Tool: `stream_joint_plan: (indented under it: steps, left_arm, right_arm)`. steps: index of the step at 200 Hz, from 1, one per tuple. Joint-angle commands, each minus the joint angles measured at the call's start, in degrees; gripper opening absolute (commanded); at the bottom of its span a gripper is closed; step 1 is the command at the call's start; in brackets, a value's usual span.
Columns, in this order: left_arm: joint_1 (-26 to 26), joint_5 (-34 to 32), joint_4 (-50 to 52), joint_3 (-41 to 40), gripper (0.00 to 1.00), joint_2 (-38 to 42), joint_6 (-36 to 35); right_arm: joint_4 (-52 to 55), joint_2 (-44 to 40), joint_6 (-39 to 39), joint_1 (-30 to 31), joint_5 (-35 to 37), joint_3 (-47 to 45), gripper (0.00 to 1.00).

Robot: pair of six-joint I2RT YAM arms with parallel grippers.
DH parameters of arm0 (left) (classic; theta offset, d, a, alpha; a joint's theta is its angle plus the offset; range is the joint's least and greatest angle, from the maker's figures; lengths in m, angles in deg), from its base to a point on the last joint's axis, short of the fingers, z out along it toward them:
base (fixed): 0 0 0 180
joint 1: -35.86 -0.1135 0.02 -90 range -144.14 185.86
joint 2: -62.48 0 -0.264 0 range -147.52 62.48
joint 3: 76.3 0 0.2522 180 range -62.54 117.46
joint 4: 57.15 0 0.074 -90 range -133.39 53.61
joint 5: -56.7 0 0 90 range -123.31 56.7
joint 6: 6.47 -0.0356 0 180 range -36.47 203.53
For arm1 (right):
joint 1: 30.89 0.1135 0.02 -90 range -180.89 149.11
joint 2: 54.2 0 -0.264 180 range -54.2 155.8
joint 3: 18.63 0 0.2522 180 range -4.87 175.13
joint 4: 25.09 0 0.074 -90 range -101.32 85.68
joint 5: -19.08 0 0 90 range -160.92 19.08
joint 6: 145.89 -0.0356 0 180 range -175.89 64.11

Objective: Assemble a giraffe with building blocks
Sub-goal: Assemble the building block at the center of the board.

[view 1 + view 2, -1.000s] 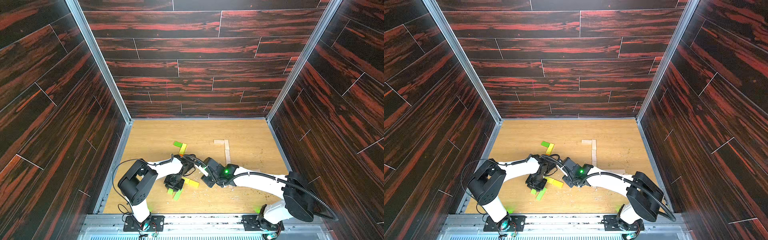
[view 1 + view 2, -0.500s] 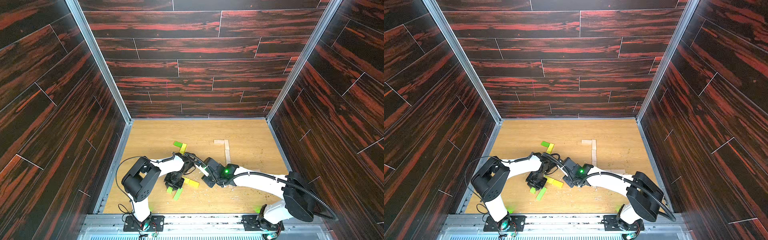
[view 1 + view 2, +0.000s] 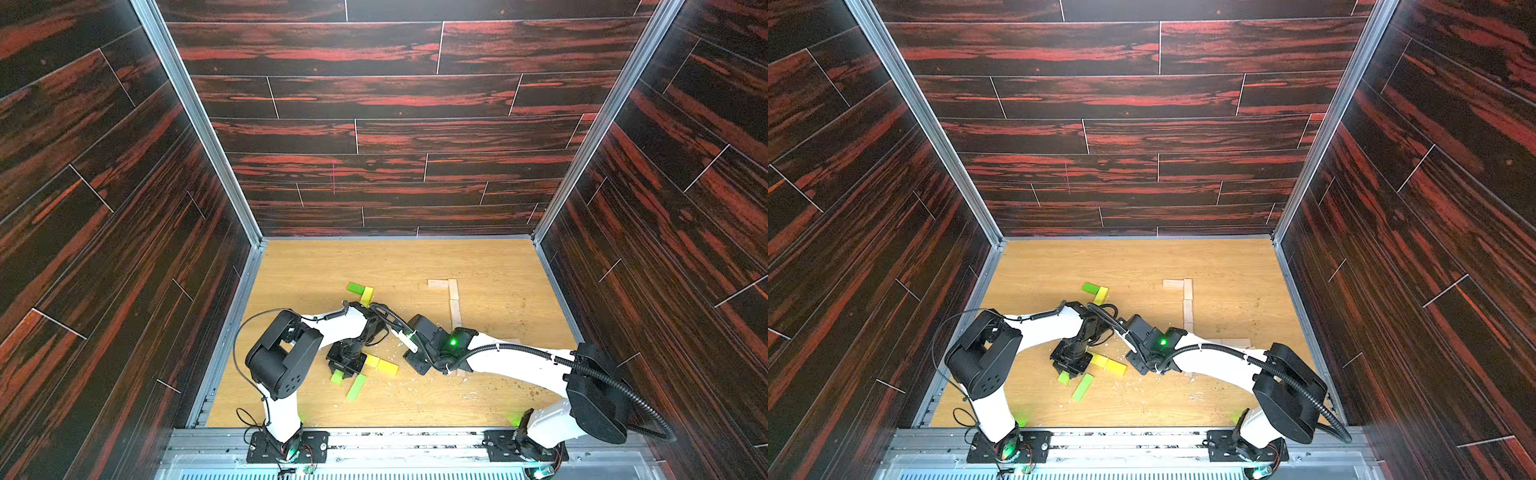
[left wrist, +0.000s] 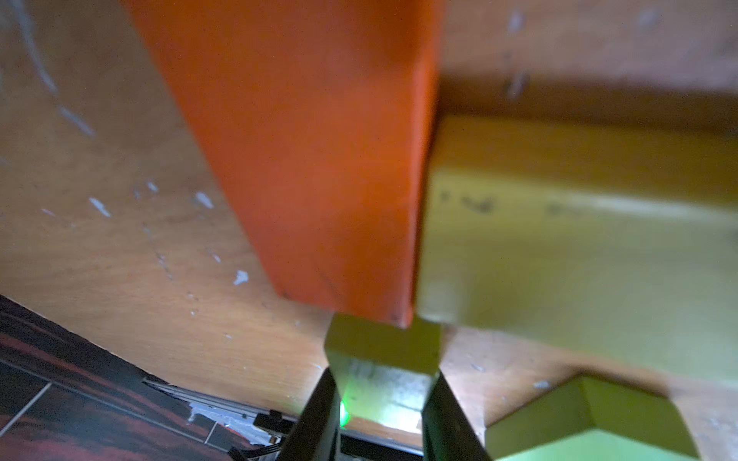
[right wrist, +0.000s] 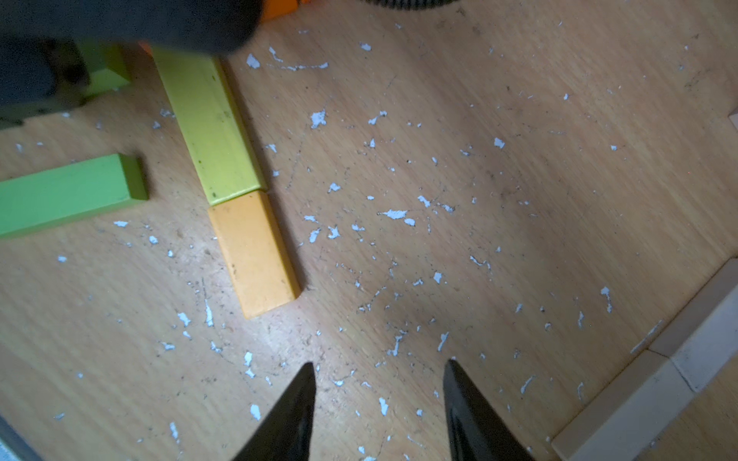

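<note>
My left gripper has its fingers clamped on the end of a green block, low in the left wrist frame. An orange block and a yellow block crowd in just above it, both blurred. My right gripper holds its fingers apart over bare tabletop. In a top view, pale planks lie right of centre, and the left wrist covers most of the held block.

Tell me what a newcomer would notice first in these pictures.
The left gripper is clamped on a green block beside an orange block, near the table's front. The right gripper hangs open over bare, flecked wood next to it. Farther back, pale planks lie in a neat L-shaped line.
</note>
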State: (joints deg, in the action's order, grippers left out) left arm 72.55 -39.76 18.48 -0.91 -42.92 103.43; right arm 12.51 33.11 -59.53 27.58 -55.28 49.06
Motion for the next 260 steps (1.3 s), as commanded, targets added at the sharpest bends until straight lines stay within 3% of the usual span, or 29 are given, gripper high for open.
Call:
stream_joint_plan:
  steps: [1, 104, 189, 227, 260]
  left_arm:
    - [-0.8, -2.2, -4.3, 0.5, 0.32, -1.9, -1.4]
    - [-1.9, -2.4, -3.7, 2.4, 0.37, -3.5, -4.0]
    - [-2.1, -2.7, -3.4, 2.7, 0.55, -2.6, -4.4]
    - [-1.4, -3.0, 0.2, 4.9, 0.66, 4.7, -3.2]
    - [1.1, -5.5, 5.6, 10.7, 0.74, 15.9, -1.1]
  right_arm:
    - [1.2, -1.7, 0.5, 0.1, -0.4, 1.3, 0.53]
    - [1.2, -0.9, 0.5, 0.1, -0.4, 1.4, 0.53]
    - [1.2, -0.7, 0.3, 0.1, -0.3, 1.5, 0.53]
    - [1.3, -0.9, 0.2, 0.1, -0.5, 1.6, 0.53]
    - [1.0, -2.5, -0.2, 0.1, 0.0, 1.6, 0.53]
